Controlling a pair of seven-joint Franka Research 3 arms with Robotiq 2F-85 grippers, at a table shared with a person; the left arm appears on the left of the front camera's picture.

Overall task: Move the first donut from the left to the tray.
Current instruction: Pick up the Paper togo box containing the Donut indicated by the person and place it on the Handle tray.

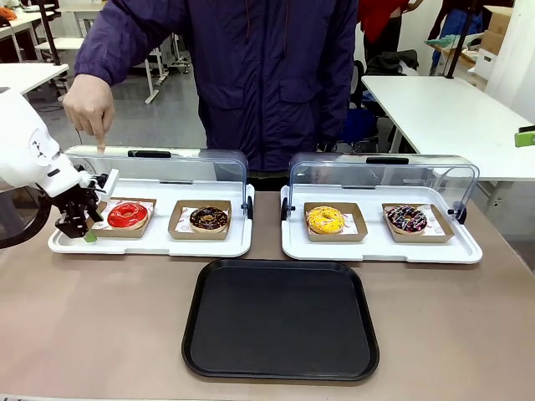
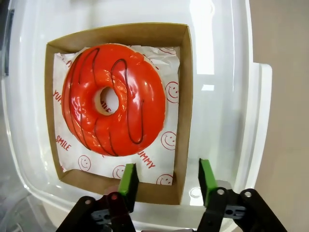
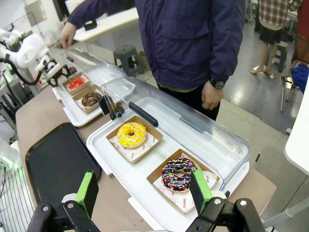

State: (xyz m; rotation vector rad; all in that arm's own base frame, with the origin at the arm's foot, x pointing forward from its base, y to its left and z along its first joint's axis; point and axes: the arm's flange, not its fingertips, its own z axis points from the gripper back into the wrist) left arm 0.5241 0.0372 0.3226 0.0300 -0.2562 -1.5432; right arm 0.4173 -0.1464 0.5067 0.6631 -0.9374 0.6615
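The first donut is a glossy red-glazed ring in a brown cardboard holder with a white paper liner, at the left end of the left white tray. My left gripper is down at the holder's near corner. Its jaws are apart, one green pad inside the cardboard wall and the other outside it. The black tray lies bare at the table's front middle. My right gripper hovers open over the table by the right white tray, holding nothing.
A person's hand points down at the left tray's clear lid. A chocolate donut sits beside the red one. The right white tray, its lid raised, holds a yellow donut and a dark sprinkled donut.
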